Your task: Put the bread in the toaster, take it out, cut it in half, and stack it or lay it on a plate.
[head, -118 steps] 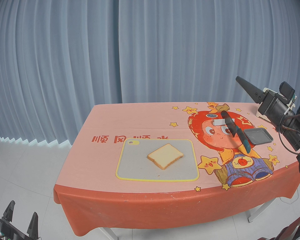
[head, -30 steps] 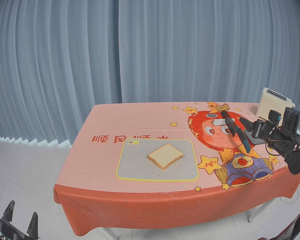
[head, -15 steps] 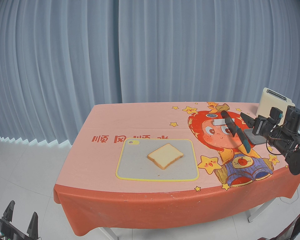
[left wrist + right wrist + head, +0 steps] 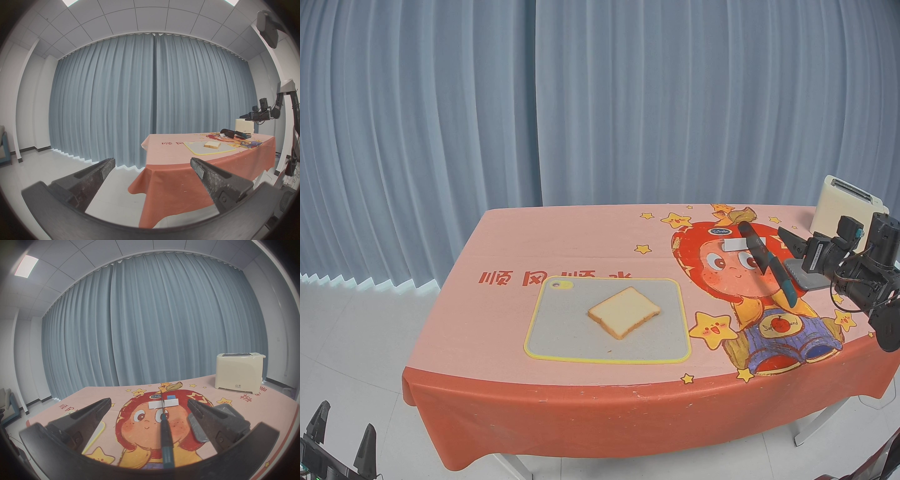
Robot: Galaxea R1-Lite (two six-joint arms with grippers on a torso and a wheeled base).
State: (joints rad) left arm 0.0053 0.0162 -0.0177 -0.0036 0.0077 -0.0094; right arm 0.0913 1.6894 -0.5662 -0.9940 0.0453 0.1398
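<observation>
A slice of bread lies flat on a grey, yellow-rimmed cutting board near the table's front. A knife with a black blade and blue handle rests tilted on a small white holder on the right half of the table. My right gripper stands open just beyond the knife's handle end, near a grey plate, with the knife lined up between its fingers, untouched. The cream toaster stands at the far right corner. My left gripper hangs open, low and well off the table's left front.
The pink printed tablecloth is bare on its left and back parts. Blue curtains hang behind the table. In the right wrist view the toaster stands beyond the plate, and the board's rim shows on the other side.
My right gripper has come down from high at the right to some way above the table near the grey plate, by the knife handle. The head camera shifted slightly. Bread and knife stayed put.
</observation>
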